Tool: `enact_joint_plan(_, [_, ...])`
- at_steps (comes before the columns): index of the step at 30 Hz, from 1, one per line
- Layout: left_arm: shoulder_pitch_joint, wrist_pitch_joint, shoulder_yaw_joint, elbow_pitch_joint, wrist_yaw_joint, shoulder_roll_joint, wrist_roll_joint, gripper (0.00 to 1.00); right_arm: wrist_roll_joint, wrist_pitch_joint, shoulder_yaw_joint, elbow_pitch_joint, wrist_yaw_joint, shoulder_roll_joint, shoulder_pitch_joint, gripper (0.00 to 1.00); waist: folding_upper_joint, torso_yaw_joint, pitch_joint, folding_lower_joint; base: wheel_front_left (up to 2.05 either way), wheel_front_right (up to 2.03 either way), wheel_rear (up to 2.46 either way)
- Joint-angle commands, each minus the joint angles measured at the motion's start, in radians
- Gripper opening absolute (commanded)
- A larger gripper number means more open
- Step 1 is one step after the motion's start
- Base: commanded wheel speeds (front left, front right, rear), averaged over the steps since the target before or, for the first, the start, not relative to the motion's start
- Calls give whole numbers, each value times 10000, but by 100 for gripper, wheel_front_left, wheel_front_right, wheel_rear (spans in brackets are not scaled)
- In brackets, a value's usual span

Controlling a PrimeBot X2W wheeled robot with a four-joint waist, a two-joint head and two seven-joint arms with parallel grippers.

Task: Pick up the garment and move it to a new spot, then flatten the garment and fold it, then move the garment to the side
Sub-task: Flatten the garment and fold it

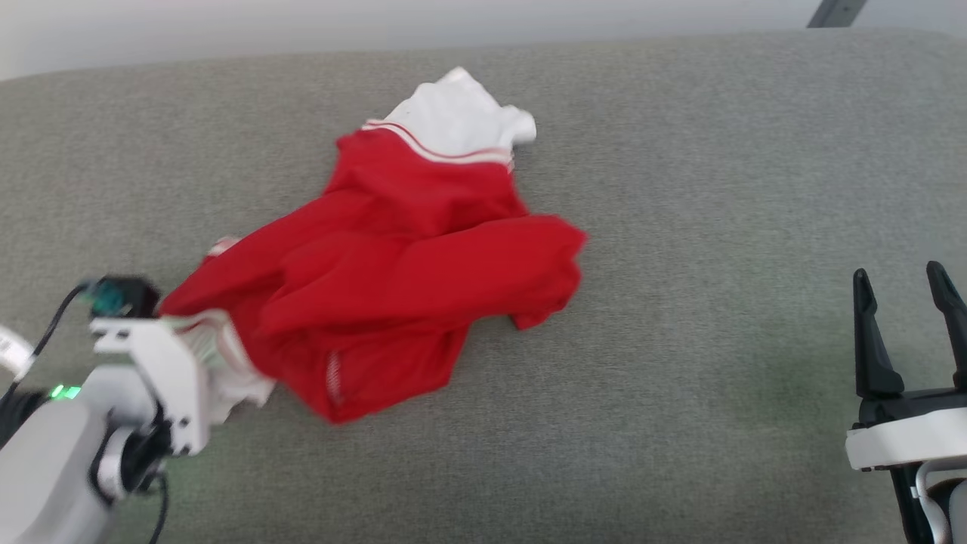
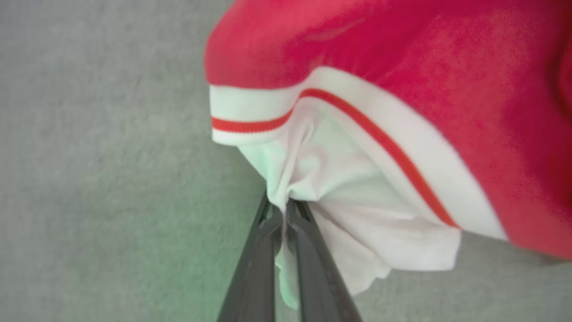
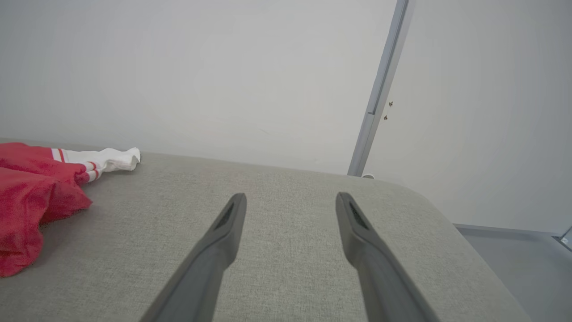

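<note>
Grey upholstered surface [image 1: 680,378] below a pale wall [image 3: 223,67]: the garment [image 1: 393,279] lies crumpled left of centre, not yet lifted.
Left end effector [image 2: 283,210] is pinched shut on the garment's near-left white sleeve [image 2: 339,192]. Right end effector [image 1: 899,273] rests well to the right, fingers spread wide, holding nothing. As I judge it, only the grasp is made; lifting, moving, flattening, folding and setting aside all remain.

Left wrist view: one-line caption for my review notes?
Left gripper shut on the white sleeve of the red garment, on the grey upholstered surface.
</note>
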Motion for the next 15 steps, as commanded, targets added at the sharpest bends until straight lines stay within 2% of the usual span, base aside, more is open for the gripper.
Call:
enact_joint_plan(1, [798,392,-131,107,288,184,-86,0,34,-18,-3,-14,-3,-22,-3,100,0,79,4,0,0,0,0])
enact_joint_plan(4, [1568,712,82,-780,916,545,-302,0,160,-18,101,-10,-3,-63,-53,100,0,202,10,0,0,0,0])
enact_joint_plan(7, [2033,606,312,-1483,1209,530,-590,0,357,-18,297,20,-3,-141,-123,100,0,311,23,0,0,0,0])
enact_joint_plan(8, [2140,533,359,-1649,1269,493,-667,16,401,-18,349,47,-3,-214,-157,100,0,346,22,0,0,0,0])
enact_joint_plan(9, [2196,469,352,-1804,1286,517,-613,42,457,-20,406,69,-3,-238,-189,100,0,377,16,0,0,0,0])
enact_joint_plan(10, [2188,325,391,-1971,1311,491,-567,88,475,-18,419,97,-3,-254,-188,100,0,412,-1,0,0,0,0])
enact_joint_plan(11, [2160,231,486,-2136,1363,410,-664,100,501,-18,449,131,-3,-281,-172,100,0,450,-28,0,0,0,0])
enact_joint_plan(15, [1723,218,608,-2974,1486,575,-487,100,498,-18,551,185,-3,-320,-131,100,0,516,-146,0,0,0,0])
